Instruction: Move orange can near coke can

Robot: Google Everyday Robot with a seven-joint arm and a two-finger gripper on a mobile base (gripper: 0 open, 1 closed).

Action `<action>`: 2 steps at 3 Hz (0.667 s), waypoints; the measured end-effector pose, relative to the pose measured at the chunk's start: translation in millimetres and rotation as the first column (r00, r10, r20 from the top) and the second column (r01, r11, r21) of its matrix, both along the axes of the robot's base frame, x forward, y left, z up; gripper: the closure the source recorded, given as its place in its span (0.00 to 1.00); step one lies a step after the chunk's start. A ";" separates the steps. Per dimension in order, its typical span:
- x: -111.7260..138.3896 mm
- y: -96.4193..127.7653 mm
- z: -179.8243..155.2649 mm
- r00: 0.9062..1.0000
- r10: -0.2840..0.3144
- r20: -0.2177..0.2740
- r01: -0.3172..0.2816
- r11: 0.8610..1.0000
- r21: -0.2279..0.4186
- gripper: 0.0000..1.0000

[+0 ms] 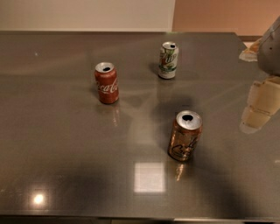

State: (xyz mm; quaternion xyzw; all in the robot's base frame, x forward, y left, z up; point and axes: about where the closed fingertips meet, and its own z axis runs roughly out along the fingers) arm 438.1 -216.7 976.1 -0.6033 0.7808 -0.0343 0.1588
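The orange can (185, 136) stands upright on the grey table (65, 144), right of centre and toward the front, copper-orange with dark script and a silver top. The coke can (106, 82) stands upright farther back and to the left, red with white script. The two cans are well apart. My gripper (259, 109) hangs at the right edge of the view, above the table and to the right of the orange can, not touching it.
A white-green can (168, 60) stands upright at the back, right of the coke can. The table's far edge meets a pale wall (87, 13). The table's front edge runs along the bottom of the view.
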 end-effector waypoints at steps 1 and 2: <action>0.0 0.0 0.0 1.000 0.000 0.000 0.000 1.000 0.000 0.00; -0.5 2.8 -5.2 0.999 0.042 -0.025 -0.041 0.999 0.018 0.00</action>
